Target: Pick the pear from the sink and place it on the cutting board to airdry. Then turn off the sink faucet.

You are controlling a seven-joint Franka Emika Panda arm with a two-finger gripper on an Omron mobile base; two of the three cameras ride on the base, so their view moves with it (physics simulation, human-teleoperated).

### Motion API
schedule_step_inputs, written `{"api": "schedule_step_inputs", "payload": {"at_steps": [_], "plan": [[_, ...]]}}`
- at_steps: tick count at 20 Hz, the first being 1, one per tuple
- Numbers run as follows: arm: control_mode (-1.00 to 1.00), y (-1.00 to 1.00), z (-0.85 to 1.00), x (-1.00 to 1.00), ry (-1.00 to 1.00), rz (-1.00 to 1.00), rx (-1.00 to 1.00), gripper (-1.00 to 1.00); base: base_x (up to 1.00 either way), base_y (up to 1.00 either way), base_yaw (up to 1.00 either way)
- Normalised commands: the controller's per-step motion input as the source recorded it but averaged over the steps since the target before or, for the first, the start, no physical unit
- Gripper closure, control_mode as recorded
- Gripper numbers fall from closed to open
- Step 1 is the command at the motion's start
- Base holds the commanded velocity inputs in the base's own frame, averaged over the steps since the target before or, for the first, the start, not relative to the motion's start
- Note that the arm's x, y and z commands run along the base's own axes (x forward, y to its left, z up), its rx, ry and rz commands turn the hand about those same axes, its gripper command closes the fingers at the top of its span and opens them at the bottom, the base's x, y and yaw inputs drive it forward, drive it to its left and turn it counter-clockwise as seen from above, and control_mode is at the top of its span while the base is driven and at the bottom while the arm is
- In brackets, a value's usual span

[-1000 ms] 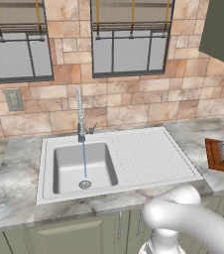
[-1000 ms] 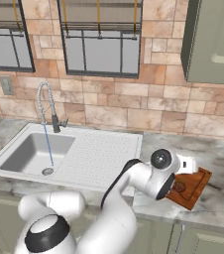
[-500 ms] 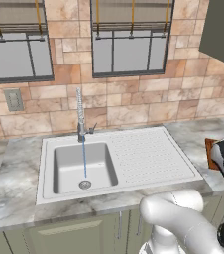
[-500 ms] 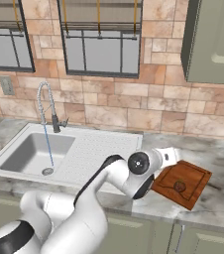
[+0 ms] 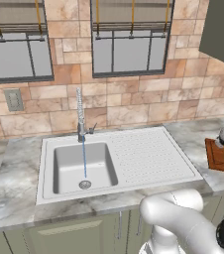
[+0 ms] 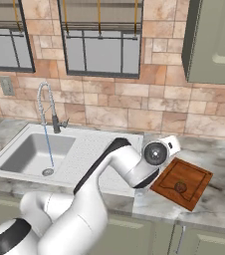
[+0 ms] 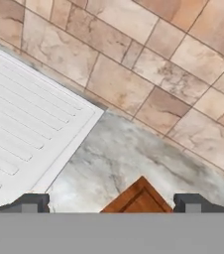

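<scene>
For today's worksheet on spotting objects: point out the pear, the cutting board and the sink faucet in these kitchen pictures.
pear (image 6: 180, 187): right base view, the fruit's rounded body.
cutting board (image 6: 170, 175): right base view, bare wood left of the fruit.
sink faucet (image 5: 79, 110): left base view, the coiled spring neck.

From my left camera the board runs off the right edge, partly behind the arm. In the hand view I get just its corner. The pear is too small to read clearly.
</scene>
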Motion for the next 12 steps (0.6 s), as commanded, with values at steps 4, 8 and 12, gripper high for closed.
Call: {"api": "schedule_step_inputs", "payload": {"at_steps": [4,8,12], "plan": [[-1.00,0.22,0.14,0.00,0.24,0.29,0.02,-1.00,0.00,0.00,0.00],[-1.00,0.48,-0.10,-0.02,0.00,0.12,0.01,-1.00,0.00,0.00,0.00],[-1.00,0.59,-0.01,-0.02,-0.03,-0.03,0.08,-1.00,0.00,0.00,0.00]]}}
